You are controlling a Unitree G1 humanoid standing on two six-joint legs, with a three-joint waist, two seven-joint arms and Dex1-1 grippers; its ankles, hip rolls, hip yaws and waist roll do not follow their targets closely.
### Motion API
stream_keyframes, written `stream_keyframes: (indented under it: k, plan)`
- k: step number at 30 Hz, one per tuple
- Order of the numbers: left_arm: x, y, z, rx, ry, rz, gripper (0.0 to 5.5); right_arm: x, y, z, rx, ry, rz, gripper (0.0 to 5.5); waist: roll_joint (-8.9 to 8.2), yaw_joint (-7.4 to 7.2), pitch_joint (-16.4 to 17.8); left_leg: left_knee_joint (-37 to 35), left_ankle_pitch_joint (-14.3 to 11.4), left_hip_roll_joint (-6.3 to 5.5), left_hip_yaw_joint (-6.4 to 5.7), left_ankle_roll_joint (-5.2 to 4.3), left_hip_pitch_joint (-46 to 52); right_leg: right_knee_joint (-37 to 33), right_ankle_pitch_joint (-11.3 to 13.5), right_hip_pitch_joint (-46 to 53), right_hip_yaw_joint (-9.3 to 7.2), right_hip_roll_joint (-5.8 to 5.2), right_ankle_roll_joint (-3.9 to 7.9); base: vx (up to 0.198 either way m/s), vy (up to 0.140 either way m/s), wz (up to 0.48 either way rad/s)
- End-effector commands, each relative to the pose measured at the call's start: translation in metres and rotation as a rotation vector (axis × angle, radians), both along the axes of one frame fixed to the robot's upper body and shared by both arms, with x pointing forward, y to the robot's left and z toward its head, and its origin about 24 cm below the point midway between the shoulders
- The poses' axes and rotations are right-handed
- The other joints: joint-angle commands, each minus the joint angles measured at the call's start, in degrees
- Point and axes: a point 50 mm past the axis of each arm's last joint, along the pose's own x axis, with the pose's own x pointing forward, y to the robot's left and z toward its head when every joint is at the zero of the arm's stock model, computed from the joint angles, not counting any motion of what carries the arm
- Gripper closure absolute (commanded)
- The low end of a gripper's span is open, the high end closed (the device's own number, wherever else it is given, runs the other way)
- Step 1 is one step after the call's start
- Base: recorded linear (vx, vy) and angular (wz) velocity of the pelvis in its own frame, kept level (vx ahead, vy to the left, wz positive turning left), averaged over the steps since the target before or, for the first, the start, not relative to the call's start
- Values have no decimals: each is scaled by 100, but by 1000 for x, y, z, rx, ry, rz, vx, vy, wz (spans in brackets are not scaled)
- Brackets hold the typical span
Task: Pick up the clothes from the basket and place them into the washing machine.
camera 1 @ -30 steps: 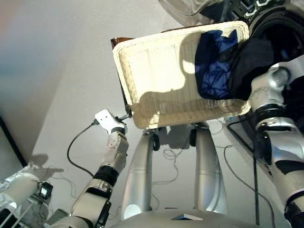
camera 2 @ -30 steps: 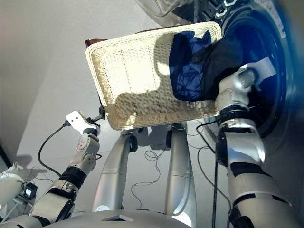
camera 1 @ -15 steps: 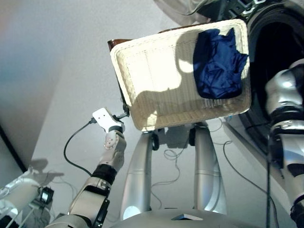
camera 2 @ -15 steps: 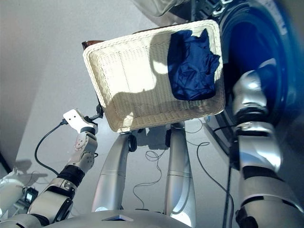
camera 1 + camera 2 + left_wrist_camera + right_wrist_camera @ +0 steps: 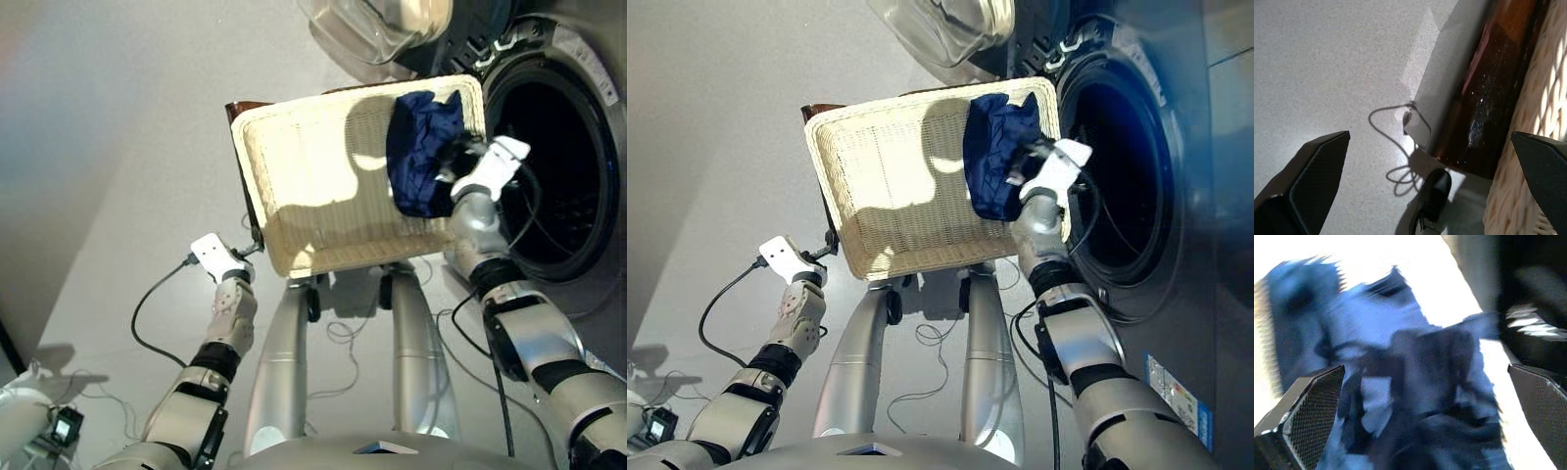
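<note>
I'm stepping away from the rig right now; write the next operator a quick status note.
Right gripper: jaws open, over the navy garment, not holding it.
Left gripper: jaws open, empty, low beside the basket.
The navy garment lies at the basket's end nearest the washing machine, whose door is open.
Done: no other garment shows in the basket.
Left: grasp the navy one and put it in the drum.

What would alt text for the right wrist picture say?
A crumpled navy blue garment fills the view, lying on the bright basket. The right gripper hangs open above it, one black finger at each lower corner.
</note>
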Motion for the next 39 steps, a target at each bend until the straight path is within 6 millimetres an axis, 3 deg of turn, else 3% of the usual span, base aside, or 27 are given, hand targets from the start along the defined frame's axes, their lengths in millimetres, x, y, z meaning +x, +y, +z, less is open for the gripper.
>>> stream_keyframes:
  k: [1, 7, 12, 14, 18, 19, 20, 27, 35, 37, 38, 39]
  plan:
    - [11, 12, 12, 0, -48, 30, 0, 9, 2, 11, -90, 14, 66, 0, 110, 131, 112, -62, -401, 2, -243, 3, 241, -565, -71, 441, -97, 40, 451, 0, 0, 0]
    - [19, 8, 18, 0, -57, 26, 0, 14, -8, 12, -58, 62, -31, 0, 215, 290, 197, 108, -436, -28, -314, 24, -48, -335, -197, 206, -159, 44, 428, 0, 0, 0]
    - [23, 9, 23, -2, -74, 29, 0, 19, -21, 24, -51, 73, -79, 0, 318, 405, 230, 236, -452, -40, -376, 38, -334, -100, -292, -80, -207, 11, 430, 3, -6, 84]
    - [24, 8, 25, 4, -78, 26, 0, 19, -37, 26, -13, 107, -153, 0, 402, 483, 262, 354, -469, -56, -407, 34, -481, 78, -337, -262, -223, -19, 430, 0, 0, 0]
    - [24, 9, 26, 12, -77, 25, 0, 20, -43, 33, 22, 107, -191, 0, 463, 536, 246, 496, -492, -83, -404, 39, -626, 235, -379, -407, -225, -13, 406, 3, -3, 45]
    - [24, 9, 27, 5, -80, 28, 0, 21, -43, 34, 88, 91, -205, 393, 491, 557, 239, 528, -505, -100, -399, 42, -637, 287, -388, -442, -219, -26, 408, 0, 0, 0]
    - [24, 9, 27, 5, -80, 28, 0, 21, -43, 34, 89, 91, -205, 550, 488, 559, 235, 530, -507, -100, -398, 43, -641, 291, -390, -447, -218, -27, 409, 0, 0, 0]
    - [24, 5, 27, 8, -84, 14, 0, 22, -39, 37, 129, 68, -215, 550, 512, 514, 189, 482, -519, -93, -349, 47, -514, 219, -349, -341, -190, -34, 402, 0, 0, 0]
    - [21, 1, 23, 4, -75, 23, 0, 19, -25, 37, 280, -47, -239, 550, 422, 272, 234, 17, -426, -44, -259, -2, 28, -366, -128, 170, -131, -16, 442, 0, 7, -12]
    - [19, -1, 25, 6, -95, 44, 0, 13, -25, 52, 270, -175, -292, 550, 421, 146, 292, -291, -330, -28, -189, -36, 295, -692, 5, 406, -93, -27, 481, -64, 76, -153]
    - [17, -1, 26, 12, -103, 52, 0, 9, -32, 59, 287, -233, -342, 550, 411, 79, 334, -412, -120, -46, -114, -25, 311, -873, 223, 453, -116, -60, 457, -120, 55, -291]
    - [16, 0, 27, 10, -113, 60, 0, 7, -39, 64, 268, -258, -377, 550, 422, 64, 346, -491, -94, -66, -114, -31, 397, -974, 270, 521, -97, -58, 468, -122, 59, -330]
